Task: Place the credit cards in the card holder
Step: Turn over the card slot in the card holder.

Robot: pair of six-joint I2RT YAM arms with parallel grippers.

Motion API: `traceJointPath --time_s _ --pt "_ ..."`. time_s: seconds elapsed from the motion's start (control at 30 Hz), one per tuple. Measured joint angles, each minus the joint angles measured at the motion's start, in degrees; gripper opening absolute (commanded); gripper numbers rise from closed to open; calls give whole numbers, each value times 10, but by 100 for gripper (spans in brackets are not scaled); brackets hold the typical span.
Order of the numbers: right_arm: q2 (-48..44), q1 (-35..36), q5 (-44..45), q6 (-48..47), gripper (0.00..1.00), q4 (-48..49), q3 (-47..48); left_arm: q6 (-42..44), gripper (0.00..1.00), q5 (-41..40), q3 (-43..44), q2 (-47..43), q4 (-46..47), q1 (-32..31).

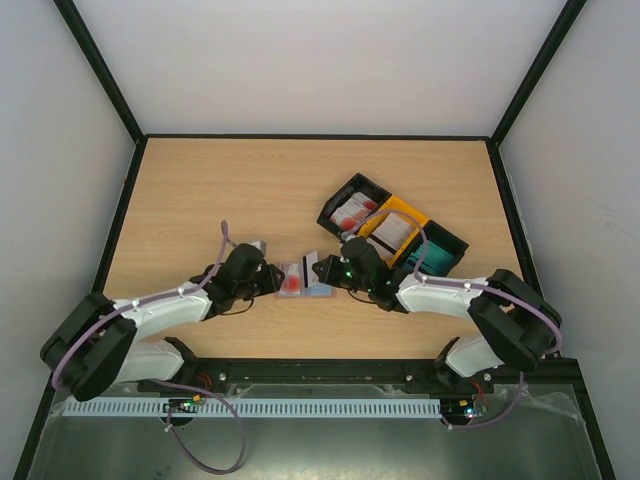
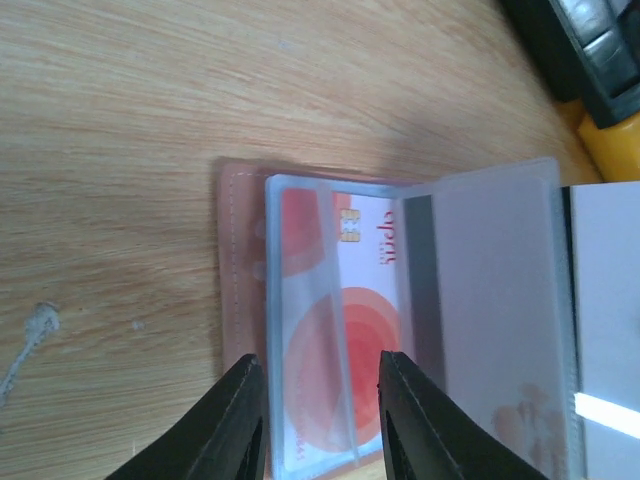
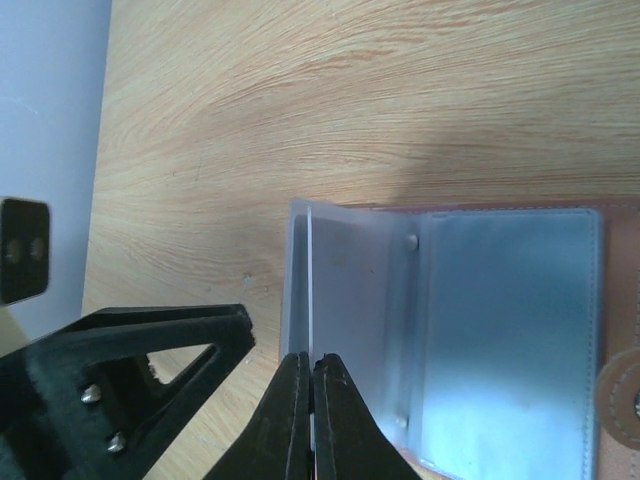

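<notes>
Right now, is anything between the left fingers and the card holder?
Nothing visible. The left fingers hang at the edge of the card holder, straddling a red-and-white credit card in its clear sleeve.

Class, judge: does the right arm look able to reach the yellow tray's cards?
Probably, once freed: the yellow tray lies unblocked beside its wrist, but the right pincer grips a thin sheet.

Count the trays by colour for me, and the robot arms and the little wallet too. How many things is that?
Black trays: 2
Yellow trays: 1
Robot arms: 2
Card holder: 1
Total: 6
</notes>
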Motion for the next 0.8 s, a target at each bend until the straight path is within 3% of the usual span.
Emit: traceJointPath --time_s 0.43,0.8 --pt "30 0 -43 2 2 52 -6 3 30 4 1 53 11 0" --pt "130 0 -59 27 2 130 -6 -10 40 -85 1 -15 -47 0"
